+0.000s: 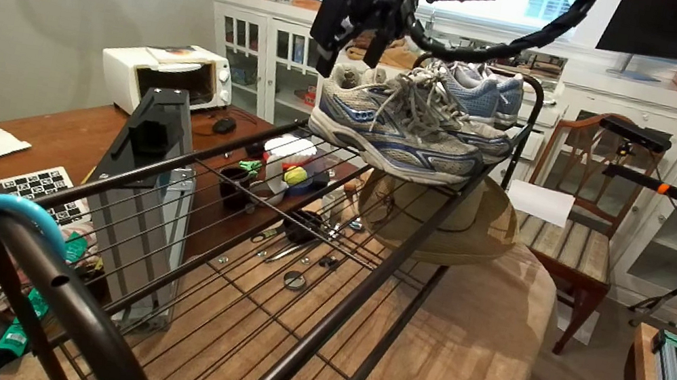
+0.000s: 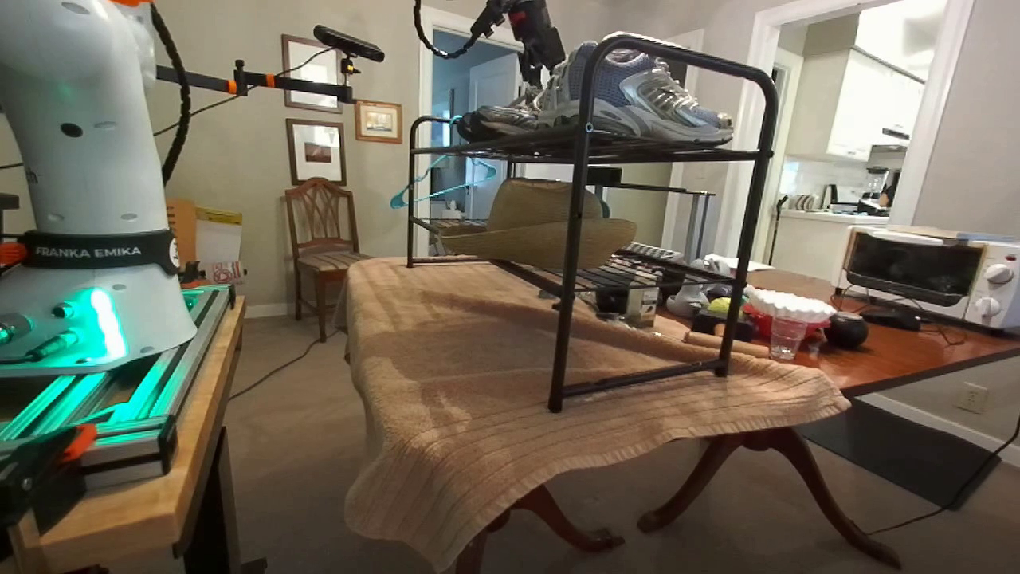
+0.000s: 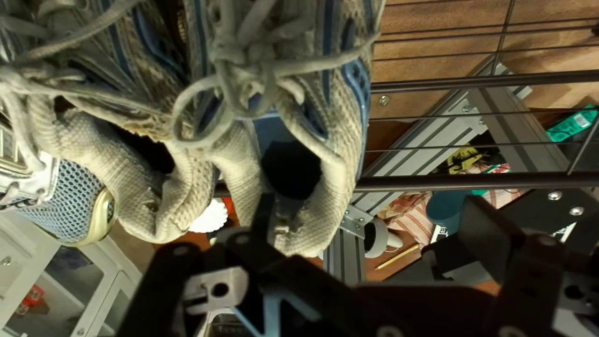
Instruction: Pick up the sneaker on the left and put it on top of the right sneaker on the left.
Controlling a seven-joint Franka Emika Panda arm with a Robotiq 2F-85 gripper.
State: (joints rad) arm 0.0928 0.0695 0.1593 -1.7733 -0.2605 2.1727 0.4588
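The left sneaker [image 1: 397,127] rests on top of the rack [image 1: 82,326], beside the right sneaker [image 3: 100,150], on which it is presumably to be stacked. The fingers [image 3: 489,234] are spread, with nothing held, and are poised above the heel end; from there the long axis is pointed away, toward the toe. In the wrist view one finger is seen in front of the heel collar [image 3: 337,187], the other well beyond its outer side, so only that outer wall is likely to be straddled. Contact cannot be told.
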